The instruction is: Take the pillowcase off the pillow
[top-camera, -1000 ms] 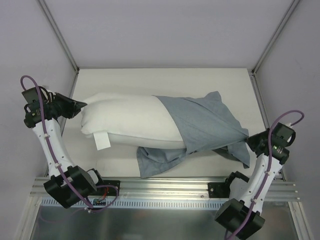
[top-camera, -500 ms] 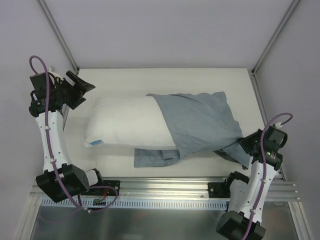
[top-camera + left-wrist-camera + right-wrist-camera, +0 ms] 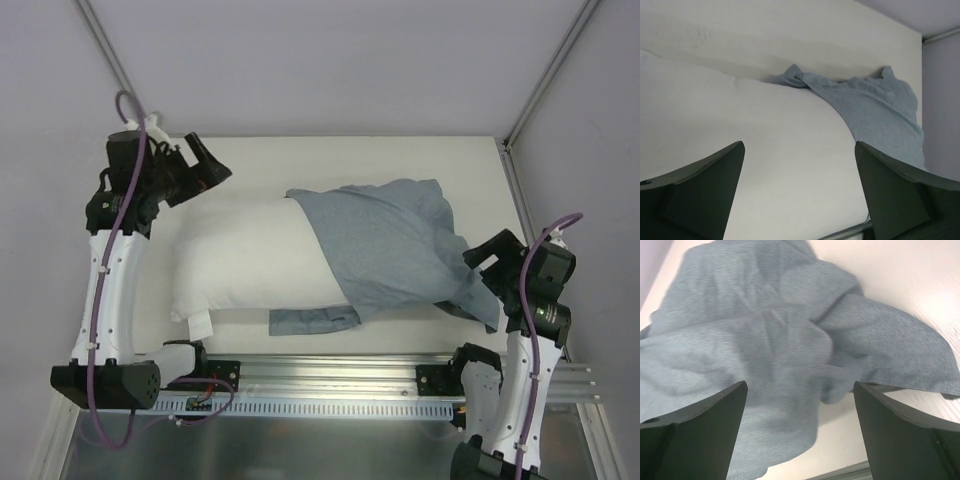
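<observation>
Grey pillowcase sheathes right half of pillow, long axis left-right; right gripper nearer, seemingly just beside it; left gripper far-left; both agape, empty.

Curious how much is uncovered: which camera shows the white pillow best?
The top external view: the pillow shows end to end, its right part inside the grey pillowcase. The left wrist view shows only part of its white surface; the right wrist view shows just the pillowcase.

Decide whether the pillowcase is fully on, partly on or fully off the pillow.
Partly on: the pillowcase covers only one end of the pillow; the rest lies bare.
</observation>
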Controlling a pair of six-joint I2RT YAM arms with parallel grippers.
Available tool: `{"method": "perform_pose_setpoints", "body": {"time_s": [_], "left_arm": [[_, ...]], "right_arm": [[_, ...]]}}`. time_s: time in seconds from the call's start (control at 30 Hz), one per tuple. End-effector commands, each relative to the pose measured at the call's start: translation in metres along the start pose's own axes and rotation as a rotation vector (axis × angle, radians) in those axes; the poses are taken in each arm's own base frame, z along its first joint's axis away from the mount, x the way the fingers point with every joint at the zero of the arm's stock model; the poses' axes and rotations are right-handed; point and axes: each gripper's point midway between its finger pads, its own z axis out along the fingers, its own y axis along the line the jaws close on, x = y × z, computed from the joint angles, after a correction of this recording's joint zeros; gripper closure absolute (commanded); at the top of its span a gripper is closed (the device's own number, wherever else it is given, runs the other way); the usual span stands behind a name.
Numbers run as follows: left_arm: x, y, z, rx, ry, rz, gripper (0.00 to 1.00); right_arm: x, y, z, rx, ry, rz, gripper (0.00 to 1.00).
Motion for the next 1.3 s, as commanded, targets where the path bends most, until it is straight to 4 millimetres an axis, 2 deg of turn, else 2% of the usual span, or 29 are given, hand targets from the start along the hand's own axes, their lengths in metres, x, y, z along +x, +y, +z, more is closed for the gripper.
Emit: {"method": "perform_pose_setpoints", "body": {"time_s": [0.0,0.13,0.2,0.23,0.27,0.33,0.37,0.4,0.43,0.47,0.5,0.53,0.57,0.6,0.63,0.67,0.7,0.73,0.8,0.87,0.97,1.0,1.03,1.1,1.13,1.17,1.23,1.27], "left_arm": [[0.042,0.001,0.035,-0.083,0.127,0.072,0.07],[0.071,0.014,0.074,-0.173,0.235,0.097,0.06],[0.082,0.02,0.085,-0.206,0.267,0.107,0.06],[0.096,0.023,0.097,-0.227,0.313,0.121,0.06],[0.102,0.027,0.101,-0.25,0.326,0.129,0.06],[0.129,0.034,0.112,-0.271,0.404,0.14,0.08],[0.14,0.035,0.113,-0.273,0.435,0.138,0.12],[0.153,0.041,0.114,-0.284,0.468,0.138,0.18],[0.164,0.039,0.114,-0.282,0.492,0.154,0.28],[0.171,0.04,0.113,-0.279,0.509,0.166,0.41],[0.181,0.044,0.111,-0.279,0.536,0.165,0.81],[0.184,0.042,0.108,-0.268,0.542,0.159,1.0],[0.188,0.041,0.105,-0.253,0.552,0.157,1.0],[0.194,0.042,0.102,-0.238,0.562,0.153,1.0],[0.192,0.035,0.095,-0.205,0.548,0.149,1.0],[0.192,0.035,0.092,-0.196,0.535,0.143,1.0],[0.198,0.039,0.087,-0.196,0.539,0.141,1.0],[0.191,0.033,0.08,-0.164,0.495,0.142,1.0],[0.192,0.033,0.07,-0.144,0.478,0.145,1.0],[0.194,0.031,0.065,-0.119,0.477,0.152,1.0],[0.197,0.033,0.063,-0.113,0.485,0.155,1.0],[0.197,0.033,0.062,-0.112,0.483,0.157,1.0],[0.196,0.032,0.061,-0.109,0.479,0.157,1.0],[0.196,0.031,0.06,-0.102,0.476,0.161,1.0],[0.195,0.031,0.059,-0.102,0.474,0.162,1.0],[0.194,0.031,0.058,-0.101,0.463,0.168,1.0],[0.192,0.031,0.056,-0.097,0.454,0.177,1.0],[0.19,0.03,0.054,-0.093,0.447,0.181,1.0]], "right_arm": [[-0.021,0.027,-0.013,-0.064,-0.061,-0.037,0.07],[-0.025,0.053,-0.02,-0.12,-0.056,-0.103,0.07],[-0.024,0.061,-0.022,-0.128,-0.056,-0.143,0.06],[-0.025,0.064,-0.02,-0.126,-0.05,-0.154,0.06],[-0.026,0.072,-0.023,-0.141,-0.052,-0.179,0.06],[-0.024,0.081,-0.015,-0.142,-0.024,-0.205,0.06],[-0.028,0.087,-0.016,-0.14,-0.032,-0.22,0.05],[-0.024,0.095,-0.014,-0.151,-0.018,-0.256,0.05],[-0.021,0.099,-0.005,-0.134,0.011,-0.276,0.06],[-0.027,0.108,-0.006,-0.135,-0.003,-0.296,0.05],[-0.02,0.118,-0.005,-0.152,0.02,-0.34,0.05],[-0.019,0.132,0.001,-0.157,0.044,-0.377,0.04],[-0.014,0.13,0.011,-0.132,0.075,-0.394,0.03],[-0.015,0.146,0.008,-0.161,0.085,-0.421,0.01],[-0.014,0.154,0.013,-0.166,0.106,-0.447,0.01],[-0.002,0.162,0.027,-0.161,0.171,-0.477,0.01],[-0.006,0.175,0.027,-0.174,0.174,-0.491,0.0],[-0.004,0.181,0.032,-0.176,0.19,-0.513,0.01],[0.001,0.2,0.045,-0.177,0.228,-0.548,0.0],[0.008,0.222,0.059,-0.195,0.255,-0.583,0.0],[0.025,0.242,0.071,-0.214,0.317,-0.619,0.01],[0.032,0.249,0.082,-0.203,0.34,-0.634,0.01],[0.049,0.251,0.092,-0.193,0.382,-0.656,0.03],[0.058,0.257,0.095,-0.198,0.397,-0.675,0.08],[0.061,0.259,0.096,-0.193,0.391,-0.689,0.14],[0.061,0.258,0.097,-0.177,0.383,-0.684,0.32],[0.051,0.254,0.096,-0.146,0.336,-0.674,0.56],[0.046,0.255,0.095,-0.143,0.305,-0.659,0.77]]}}
